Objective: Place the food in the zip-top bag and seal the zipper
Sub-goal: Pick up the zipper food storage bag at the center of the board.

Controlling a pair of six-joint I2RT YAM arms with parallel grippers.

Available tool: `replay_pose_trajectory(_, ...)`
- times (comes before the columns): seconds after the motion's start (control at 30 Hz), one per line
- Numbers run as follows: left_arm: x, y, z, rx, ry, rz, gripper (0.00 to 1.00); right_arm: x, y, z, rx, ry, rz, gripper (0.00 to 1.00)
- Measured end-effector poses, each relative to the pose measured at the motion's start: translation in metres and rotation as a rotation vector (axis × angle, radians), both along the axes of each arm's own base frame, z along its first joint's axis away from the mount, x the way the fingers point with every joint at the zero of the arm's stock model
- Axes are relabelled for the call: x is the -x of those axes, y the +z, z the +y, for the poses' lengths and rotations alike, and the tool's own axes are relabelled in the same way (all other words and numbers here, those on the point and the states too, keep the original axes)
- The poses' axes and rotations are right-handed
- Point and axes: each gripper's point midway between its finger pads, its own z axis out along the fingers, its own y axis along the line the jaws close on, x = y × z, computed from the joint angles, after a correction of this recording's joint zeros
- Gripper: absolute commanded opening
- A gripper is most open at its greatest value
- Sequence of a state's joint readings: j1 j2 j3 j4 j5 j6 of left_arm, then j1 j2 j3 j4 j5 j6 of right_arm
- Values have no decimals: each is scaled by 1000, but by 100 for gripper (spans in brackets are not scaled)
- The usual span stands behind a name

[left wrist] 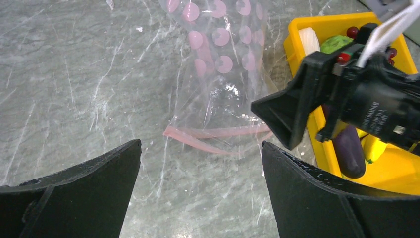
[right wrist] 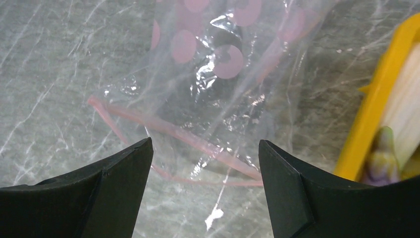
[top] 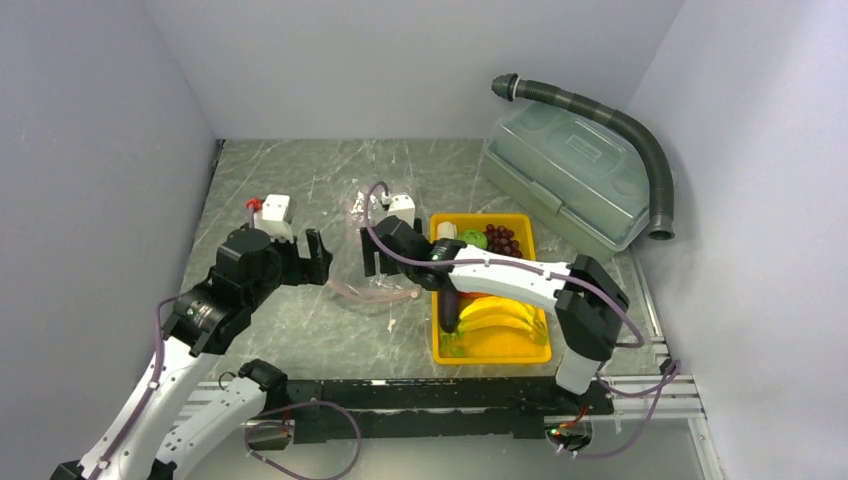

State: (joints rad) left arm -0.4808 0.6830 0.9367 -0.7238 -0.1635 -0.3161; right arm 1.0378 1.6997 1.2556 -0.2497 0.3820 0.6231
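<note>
The zip-top bag [top: 362, 205] is clear with pink dots and lies flat on the marble table, left of the yellow tray [top: 490, 350]. Its pink zipper [left wrist: 213, 134] gapes at the near end. The food sits in the tray: bananas [top: 497, 315], a purple eggplant [left wrist: 348, 148], dark grapes [top: 503, 240] and a green piece [top: 472, 240]. My right gripper [right wrist: 205, 146] hovers open well above the bag, with nothing between its fingers. My left gripper [left wrist: 200, 148] is open too, high above the table to the left of the bag's mouth, and holds nothing.
A translucent lidded box [top: 570, 180] stands at the back right with a dark corrugated hose [top: 620, 125] arching over it. Grey walls close in the table on the left, back and right. The right arm reaches across the tray's left side.
</note>
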Motion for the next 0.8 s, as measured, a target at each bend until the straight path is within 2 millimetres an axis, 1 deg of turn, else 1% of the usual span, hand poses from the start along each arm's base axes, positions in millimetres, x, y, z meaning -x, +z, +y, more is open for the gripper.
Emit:
replay_pose_trajectory(0.2,2,3,1,6,0,-11,97,-8,-18,21,9,-12,27,82)
replay_pose_trajectory(0.37,3,5,2,11,0,-21,97,-9,-37,34,47,-11,44,85)
replay_pose_trajectory(0.5,4,6,2,13,0,-25,97,-10,-48,38,78,-18,50,85)
replay_pose_trajectory(0.6,4,6,2,13,0,-25,97,-9,-57,37,96,-25,58,84)
replay_pose_trajectory(0.7,4,7,2,14,0,-28,97,-10,-64,35,111,-37,62,80)
replay_pose_trajectory(0.8,4,7,2,14,0,-28,97,-11,-71,33,125,-49,65,74)
